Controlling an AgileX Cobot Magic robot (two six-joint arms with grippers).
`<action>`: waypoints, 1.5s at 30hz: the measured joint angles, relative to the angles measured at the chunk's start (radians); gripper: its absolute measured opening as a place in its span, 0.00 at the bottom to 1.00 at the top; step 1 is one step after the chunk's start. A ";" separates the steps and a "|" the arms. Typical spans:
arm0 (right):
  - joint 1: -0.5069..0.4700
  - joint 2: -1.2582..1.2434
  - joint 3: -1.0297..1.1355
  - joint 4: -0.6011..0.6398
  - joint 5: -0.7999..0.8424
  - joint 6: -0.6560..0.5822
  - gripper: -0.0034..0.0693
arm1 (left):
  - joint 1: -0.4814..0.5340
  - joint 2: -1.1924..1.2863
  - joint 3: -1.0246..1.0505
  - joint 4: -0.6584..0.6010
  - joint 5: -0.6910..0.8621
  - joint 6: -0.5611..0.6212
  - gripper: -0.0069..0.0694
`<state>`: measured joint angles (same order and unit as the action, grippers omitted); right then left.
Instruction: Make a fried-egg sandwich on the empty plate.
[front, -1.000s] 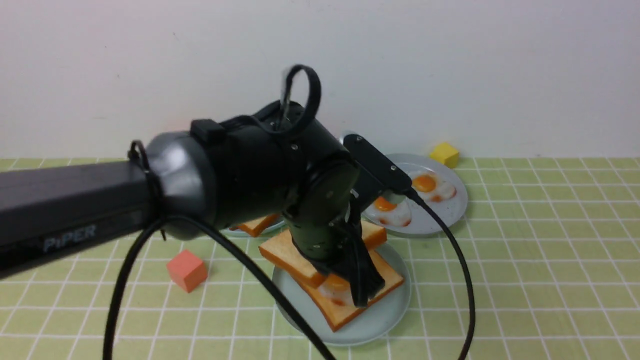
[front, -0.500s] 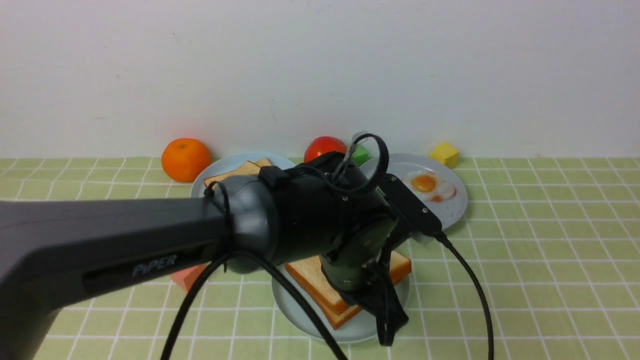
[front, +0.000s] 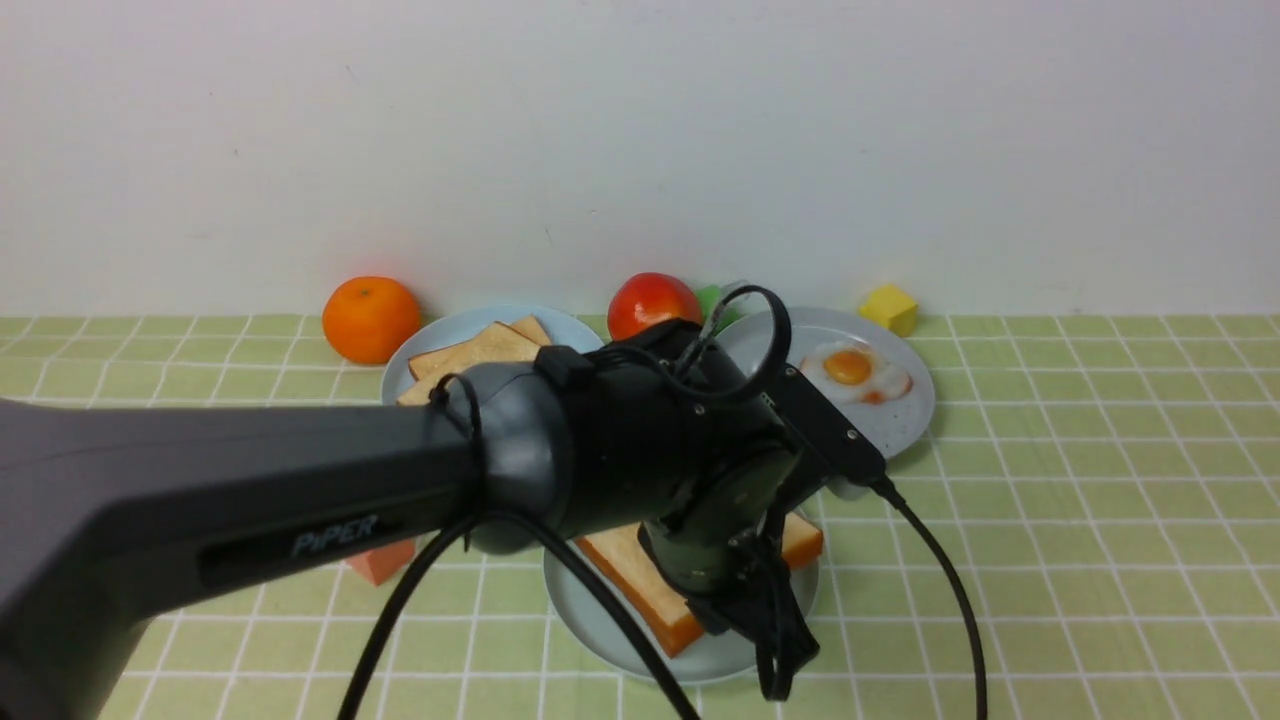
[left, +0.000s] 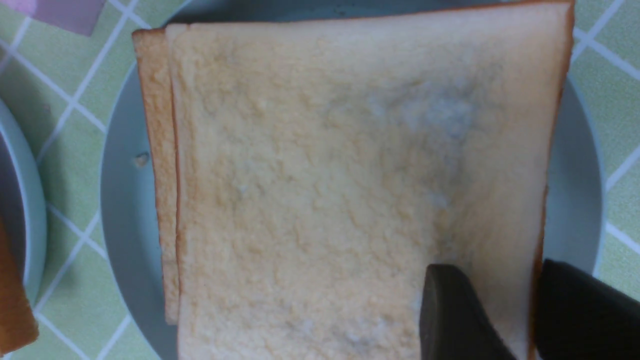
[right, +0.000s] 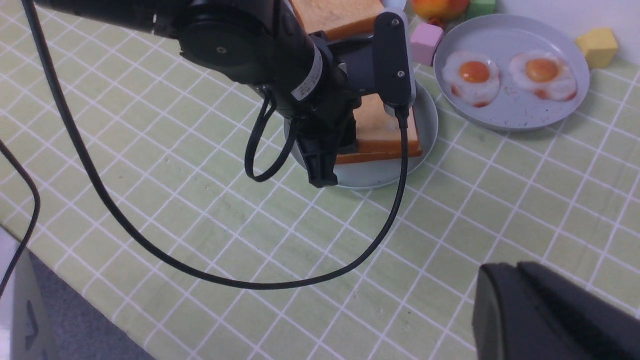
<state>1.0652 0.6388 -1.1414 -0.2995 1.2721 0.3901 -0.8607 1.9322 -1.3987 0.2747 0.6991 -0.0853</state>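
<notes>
The left arm (front: 250, 480) reaches in from the left of the front view and bends down over the big plate (front: 590, 625), low in the centre of the frame. On that plate sits the sandwich (front: 630, 565). Seen from the left wrist camera, the top slice (left: 350, 190) lies flat over the bottom slice (left: 156, 200), which shows only as a thin strip along one side. The fried egg between them is hidden from me.

The left fingers (front: 780, 662) point down at the near rim of the big plate with only a narrow gap between them. One lies over the top slice and the other just past its crust. I cannot tell whether they pinch the bread or have let it go.

Up and to the right of the big plate, a grey plate (front: 915, 420) carries a loose egg (front: 853, 370), and the right wrist camera shows a second loose egg (right: 474, 75) beside it. Up and to the left, a bread plate (front: 440, 330) holds spare toast (front: 480, 350). An orange (front: 371, 318), an apple (front: 652, 303), a green block (front: 712, 297) and a yellow block (front: 889, 308) stand along the back of the bench (front: 1100, 560). A red block (front: 380, 562) peeks out under the arm at lower left.

The right fingers (right: 520, 300) show only as a dark mass in their own camera, well apart from the plates. They are closed.
</notes>
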 joint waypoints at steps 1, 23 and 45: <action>0.000 0.000 0.000 0.001 0.000 0.000 0.12 | 0.000 0.000 0.000 0.000 0.000 0.000 0.47; 0.000 0.000 0.000 0.020 0.000 -0.002 0.14 | 0.001 -0.767 0.059 -0.164 0.104 -0.058 0.14; 0.001 -0.030 0.029 0.008 0.000 0.022 0.04 | 0.001 -1.539 1.045 -0.147 -0.598 -0.234 0.07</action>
<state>1.0661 0.6087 -1.1124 -0.2917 1.2721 0.4122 -0.8597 0.3936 -0.3541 0.1279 0.1016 -0.3189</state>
